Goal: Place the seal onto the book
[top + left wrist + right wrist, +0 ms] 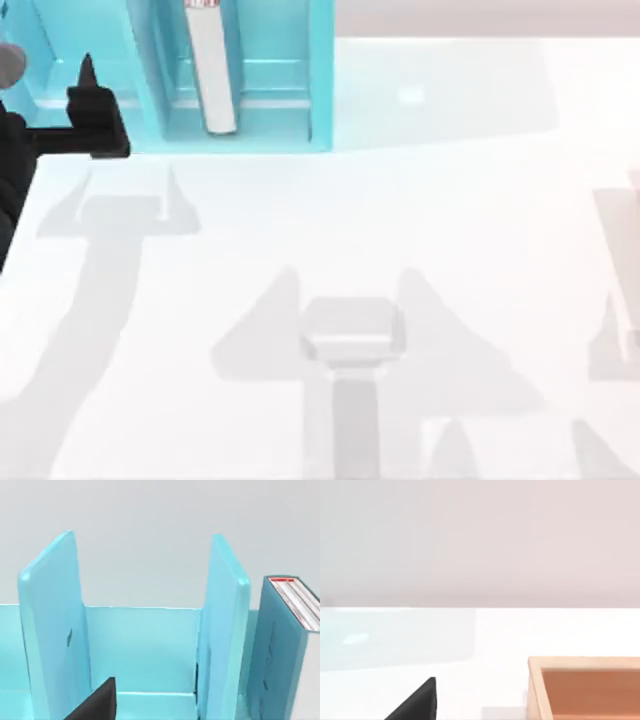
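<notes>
Top view: left gripper (88, 85) at the far-left edge, in front of the teal shelf unit (320, 70); can't tell if its jaws are spread or closed.
Left wrist view: one dark fingertip (100, 702) faces an open shelf compartment between two upright dividers. The book (285, 650) stands upright just past the right-hand divider, apart from the gripper. Right wrist view: white table (485, 635), an orange-brown open box (585, 685) near a dark fingertip (417, 702). Seal not made out.
</notes>
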Available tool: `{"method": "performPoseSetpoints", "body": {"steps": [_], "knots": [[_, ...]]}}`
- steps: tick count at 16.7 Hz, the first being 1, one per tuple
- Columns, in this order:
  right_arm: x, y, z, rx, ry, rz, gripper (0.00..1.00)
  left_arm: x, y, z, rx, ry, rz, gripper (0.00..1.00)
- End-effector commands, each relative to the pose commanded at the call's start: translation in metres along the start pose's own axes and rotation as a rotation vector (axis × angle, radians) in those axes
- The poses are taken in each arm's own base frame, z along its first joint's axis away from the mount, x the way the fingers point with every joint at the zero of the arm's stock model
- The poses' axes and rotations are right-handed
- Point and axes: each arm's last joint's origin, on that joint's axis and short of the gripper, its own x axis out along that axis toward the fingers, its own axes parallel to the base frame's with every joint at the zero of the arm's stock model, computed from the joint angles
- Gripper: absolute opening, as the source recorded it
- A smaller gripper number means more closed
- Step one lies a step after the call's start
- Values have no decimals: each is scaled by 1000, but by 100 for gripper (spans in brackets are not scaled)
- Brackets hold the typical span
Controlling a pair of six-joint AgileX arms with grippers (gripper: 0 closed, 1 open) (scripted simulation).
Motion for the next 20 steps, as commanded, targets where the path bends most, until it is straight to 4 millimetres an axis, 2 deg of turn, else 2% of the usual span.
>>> {"method": "performPoseSetpoints", "body": {"steps": [3, 5, 7, 10, 13, 20], "knots": [[0, 0, 0, 0, 0, 0, 100, 52, -30, -37, 15, 61, -8, 100], [0, 0, 0, 0, 0, 0, 100, 77, -50, -66, 25, 84, -13, 100], [0, 0, 0, 0, 0, 0, 100, 93, -67, -93, 30, 91, -19, 100], [0, 0, 0, 0, 0, 0, 100, 107, -85, -123, 31, 86, -27, 100], [0, 0, 0, 0, 0, 0, 100, 111, -93, -135, 30, 80, -30, 100], [0, 0, 0, 0, 0, 0, 100, 114, -92, -136, 30, 83, -28, 100]]}}
